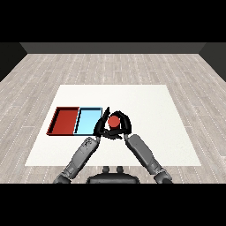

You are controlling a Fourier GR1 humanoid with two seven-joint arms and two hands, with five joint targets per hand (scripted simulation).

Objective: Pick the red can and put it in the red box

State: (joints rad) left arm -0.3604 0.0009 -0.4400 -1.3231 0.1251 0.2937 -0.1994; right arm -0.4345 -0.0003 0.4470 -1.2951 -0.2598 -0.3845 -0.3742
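The red can [114, 121] stands upright just right of the light blue tray [88, 120], near the table's front middle. My right hand [125, 124] is curled round the can from the right and behind, so only the can's top and front show. My left hand [100, 127] is close against the can's left side, over the blue tray's right edge, with its fingers straight and pointing away from me. The red tray [65, 120] lies to the left of the blue one and holds nothing.
The two trays sit side by side at the white table's [150, 110] front left. Both forearms come together in front of the can. Wide bare table surface stretches to the right and towards the far edge.
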